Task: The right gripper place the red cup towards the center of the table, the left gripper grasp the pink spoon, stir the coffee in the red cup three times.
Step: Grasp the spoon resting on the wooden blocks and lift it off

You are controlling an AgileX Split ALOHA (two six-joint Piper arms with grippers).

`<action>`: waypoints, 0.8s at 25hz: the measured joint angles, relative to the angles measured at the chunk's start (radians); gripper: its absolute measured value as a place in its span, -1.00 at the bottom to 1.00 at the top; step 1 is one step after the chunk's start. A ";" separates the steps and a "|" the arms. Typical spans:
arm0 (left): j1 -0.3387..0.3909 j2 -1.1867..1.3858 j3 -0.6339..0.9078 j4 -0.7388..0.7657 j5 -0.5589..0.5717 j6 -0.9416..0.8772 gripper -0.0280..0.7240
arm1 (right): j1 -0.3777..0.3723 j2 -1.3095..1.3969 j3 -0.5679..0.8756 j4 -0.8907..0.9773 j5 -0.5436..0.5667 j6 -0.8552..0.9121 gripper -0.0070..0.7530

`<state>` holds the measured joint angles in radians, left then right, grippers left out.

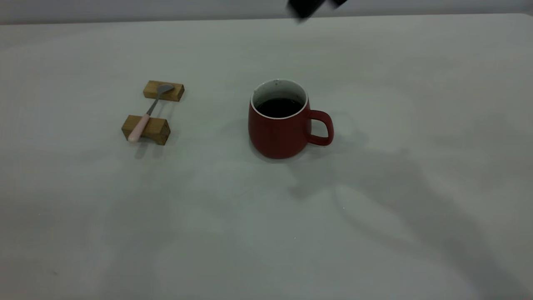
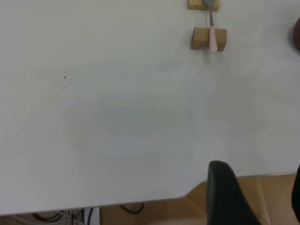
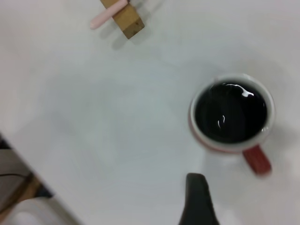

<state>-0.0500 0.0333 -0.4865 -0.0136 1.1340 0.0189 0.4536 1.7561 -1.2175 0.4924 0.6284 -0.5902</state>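
The red cup [image 1: 280,121] stands upright near the centre of the table [image 1: 374,233], its loop handle toward the table's right edge, and nothing touches it. The coffee [image 1: 279,107] fills it partway below the white rim. The right gripper [image 1: 310,7] is raised clear of the table above its far edge, beyond the cup and well apart from it; only a dark part of it shows in the exterior view, and in the right wrist view a single black finger [image 3: 198,201] shows beside the cup, but it is released. The pink spoon [image 1: 148,111] lies across two wooden blocks [image 1: 146,129] toward the table's left edge, well apart from the cup: the pale pink handle rests on the nearer block, the grey bowl on the farther block. The left gripper [image 2: 255,197] hangs over the table's near edge, well apart from the spoon, holding nothing, fingers parted.
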 joint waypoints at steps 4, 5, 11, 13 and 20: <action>0.000 0.000 0.000 0.000 0.000 0.000 0.19 | -0.056 -0.146 0.000 -0.169 0.247 0.207 0.56; 0.000 0.000 0.000 0.000 0.000 0.000 0.19 | -0.064 -0.179 0.000 -0.210 0.320 0.272 0.56; 0.000 0.000 0.000 0.000 0.000 0.000 0.19 | -0.075 -0.369 0.021 -0.451 0.580 0.635 0.55; 0.000 0.000 0.000 0.000 0.000 0.000 0.19 | -0.075 -0.448 0.060 -0.492 0.587 0.670 0.55; 0.000 0.000 0.000 0.000 0.000 0.000 0.19 | -0.172 -0.799 0.346 -0.544 0.599 0.676 0.55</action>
<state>-0.0500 0.0333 -0.4865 -0.0136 1.1340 0.0189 0.2812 0.9570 -0.8714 -0.0515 1.2270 0.0856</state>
